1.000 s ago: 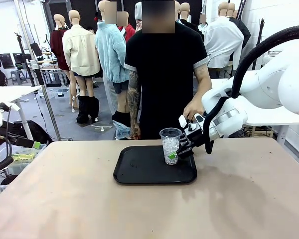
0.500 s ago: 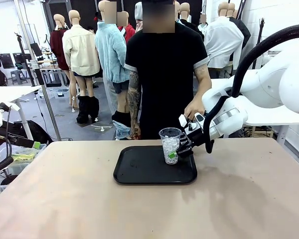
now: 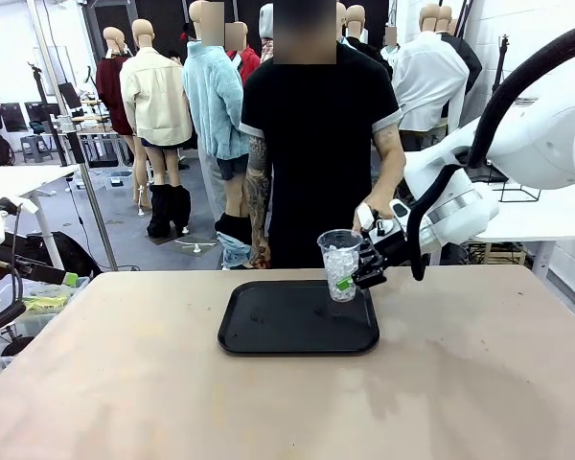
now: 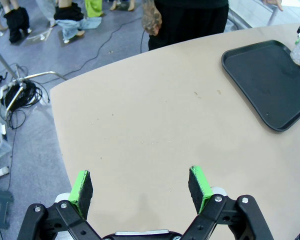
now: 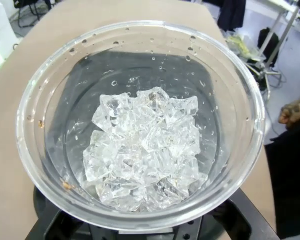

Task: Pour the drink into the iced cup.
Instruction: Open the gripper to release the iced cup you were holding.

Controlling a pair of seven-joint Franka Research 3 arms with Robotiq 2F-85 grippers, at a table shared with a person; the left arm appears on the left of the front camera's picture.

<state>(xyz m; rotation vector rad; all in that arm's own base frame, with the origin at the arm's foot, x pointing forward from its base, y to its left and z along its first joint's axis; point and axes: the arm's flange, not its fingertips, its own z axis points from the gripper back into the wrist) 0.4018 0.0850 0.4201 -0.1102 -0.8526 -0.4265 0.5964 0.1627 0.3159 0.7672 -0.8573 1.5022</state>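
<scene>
Bare table (image 3: 125, 383) left of tray (image 3: 268, 328)
</scene>
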